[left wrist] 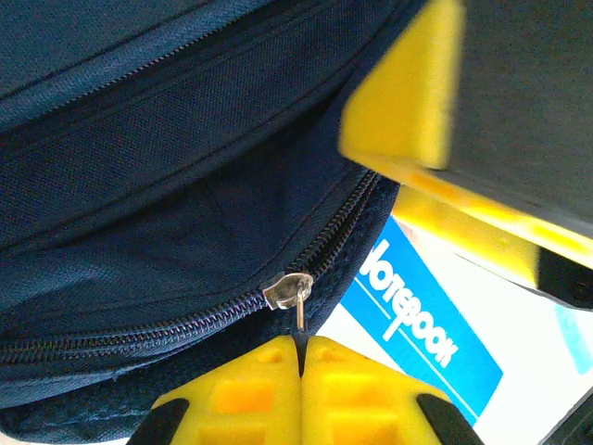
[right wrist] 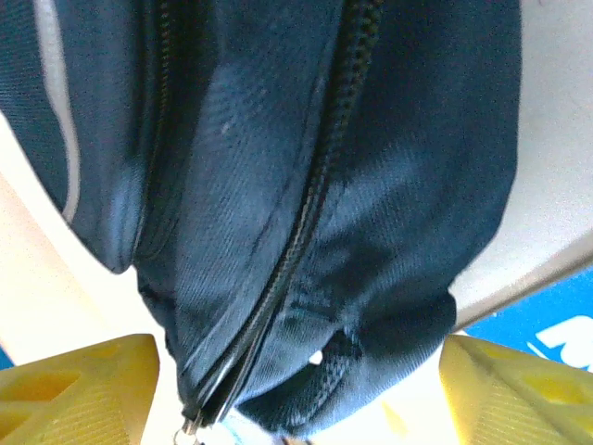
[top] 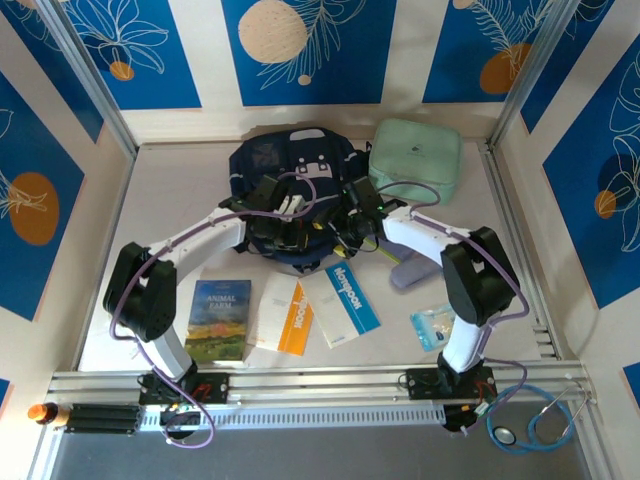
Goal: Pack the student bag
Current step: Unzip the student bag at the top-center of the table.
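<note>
At the back of the tabletop [top: 180, 215], in the middle, I see the student bag [top: 290, 160]. It is dark blue and it is the biggest thing out there. Both my arms reach in to its near edge.

My left hand [left wrist: 299, 348] has its two yellow fingers [left wrist: 250, 394] pressed tight together. They are pinching the little silver zip pull [left wrist: 295, 292] on the bag. The pull hangs down from the zip and goes right in between the fingers.

My right hand [right wrist: 296, 389] is spread wide. One yellow finger sits on each side of the bag's corner, and the zip [right wrist: 306, 213] runs down between them. I cannot tell if the fingers touch the cloth.

A pale green case [top: 415, 160] sits just beside the bag, on its right. Nearer to me, three flat things lie in a row: a book [top: 220, 320] with "Animal Farm" on its cover, a white and orange notebook [top: 280, 315], and a blue notebook [top: 350, 300]. The blue one lies just beside the bag's near edge. A small light blue packet [top: 432, 325] lies by my right arm.
</note>
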`<state>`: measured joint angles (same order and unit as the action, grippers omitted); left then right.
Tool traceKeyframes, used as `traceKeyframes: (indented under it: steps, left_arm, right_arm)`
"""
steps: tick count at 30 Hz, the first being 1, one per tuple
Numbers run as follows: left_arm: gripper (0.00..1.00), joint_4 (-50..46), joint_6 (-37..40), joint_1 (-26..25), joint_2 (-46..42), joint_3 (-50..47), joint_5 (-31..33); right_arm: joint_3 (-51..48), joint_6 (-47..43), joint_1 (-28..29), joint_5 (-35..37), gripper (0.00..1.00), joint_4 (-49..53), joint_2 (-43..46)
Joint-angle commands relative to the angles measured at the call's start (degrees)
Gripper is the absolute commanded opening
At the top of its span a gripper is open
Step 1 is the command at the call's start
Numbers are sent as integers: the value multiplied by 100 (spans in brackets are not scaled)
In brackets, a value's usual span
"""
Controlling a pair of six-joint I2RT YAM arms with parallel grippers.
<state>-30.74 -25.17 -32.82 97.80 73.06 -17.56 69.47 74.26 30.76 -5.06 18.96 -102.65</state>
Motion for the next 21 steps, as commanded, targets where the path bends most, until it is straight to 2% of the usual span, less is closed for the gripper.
traceKeyframes:
  steps: [1,5,8,10,13,21]
  left_arm:
    - [0,112,100,-74,73,-71,-147]
    - [0,62,156,-76,90,-90,-70]
    - [0,17,183,-76,90,-107,-29]
    - [0,-28,222,-76,60,-121,-36]
    - [0,-37,271,-76,-5,-152,-70]
    - [0,-419,637,2,-132,-131,98]
  right_arm:
    - [269,80,44,-29,79,135,-272]
    - [400,96,53,-38,78,147,-478]
    - [392,57,44,-109,71,50,-536]
    - [361,22,11,-169,63,-6,-562]
    - [322,1,-48,-232,40,-85,-581]
    - [321,-163,-113,4,11,61,-482]
